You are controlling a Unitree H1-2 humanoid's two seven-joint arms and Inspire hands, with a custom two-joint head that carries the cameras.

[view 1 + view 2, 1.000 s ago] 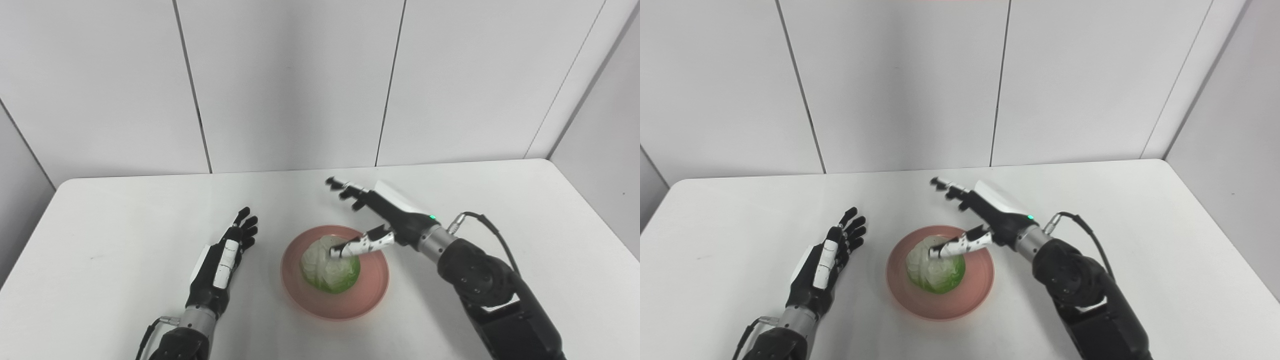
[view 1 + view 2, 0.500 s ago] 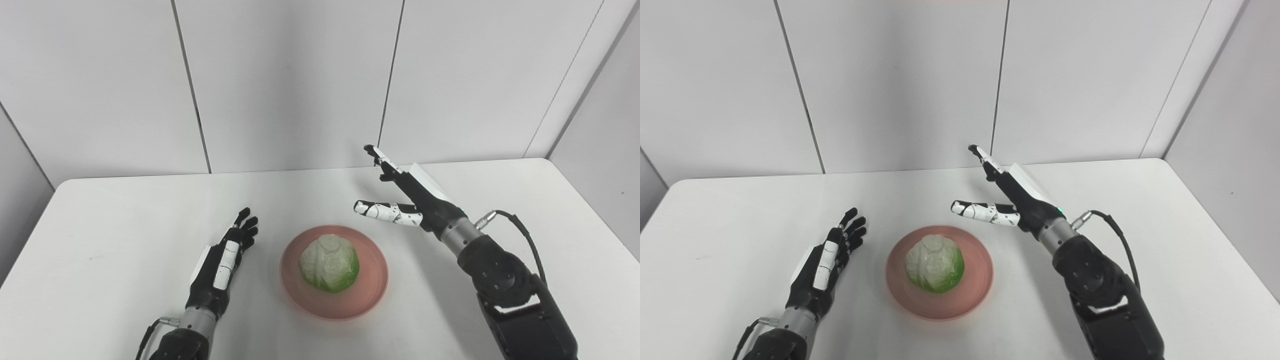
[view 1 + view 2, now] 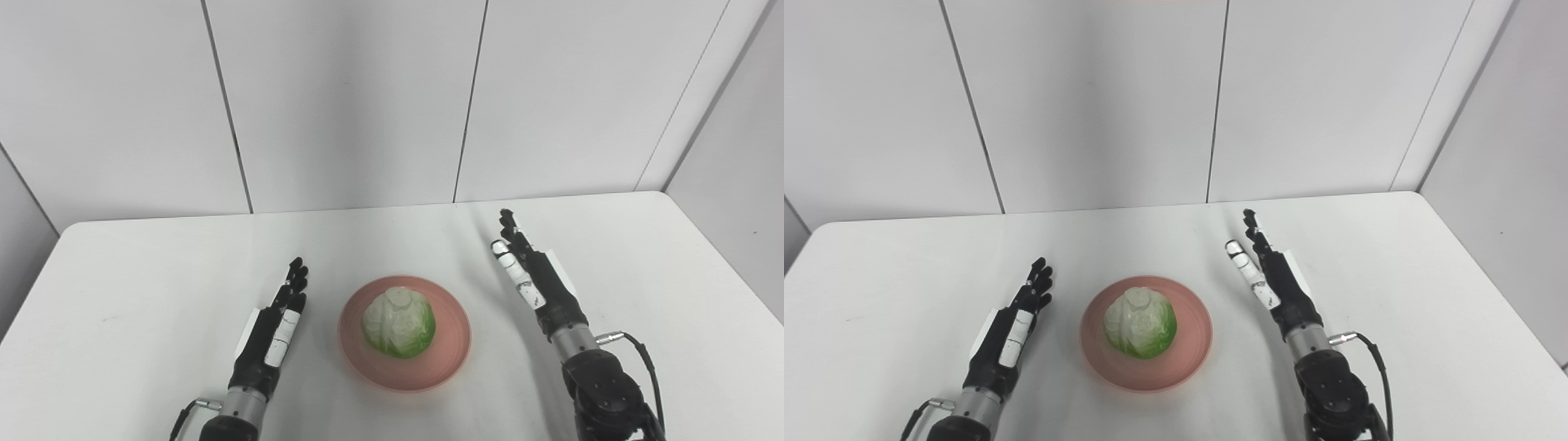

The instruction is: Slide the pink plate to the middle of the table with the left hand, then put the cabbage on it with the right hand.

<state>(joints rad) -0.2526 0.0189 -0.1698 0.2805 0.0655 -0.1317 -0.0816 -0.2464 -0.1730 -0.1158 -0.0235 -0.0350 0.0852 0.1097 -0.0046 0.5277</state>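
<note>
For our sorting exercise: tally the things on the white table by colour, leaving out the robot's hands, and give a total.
Pink: 1, the plate
Green and white: 1, the cabbage, resting on the plate
Total: 2

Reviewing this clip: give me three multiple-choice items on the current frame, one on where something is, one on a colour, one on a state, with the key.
1. Where is the cabbage?
A. on the plate
B. on the bare table, left of the plate
C. in the right hand

2. What colour is the plate?
A. blue
B. pink
C. white

3. What is the left hand doing?
A. gripping the plate's rim
B. holding the cabbage
C. open, beside the plate

Key: 1 A, the cabbage sits in the plate's middle. 2 B, the rim shows pink all round. 3 C, its fingers are straight, with bare table between them and the plate.
</note>
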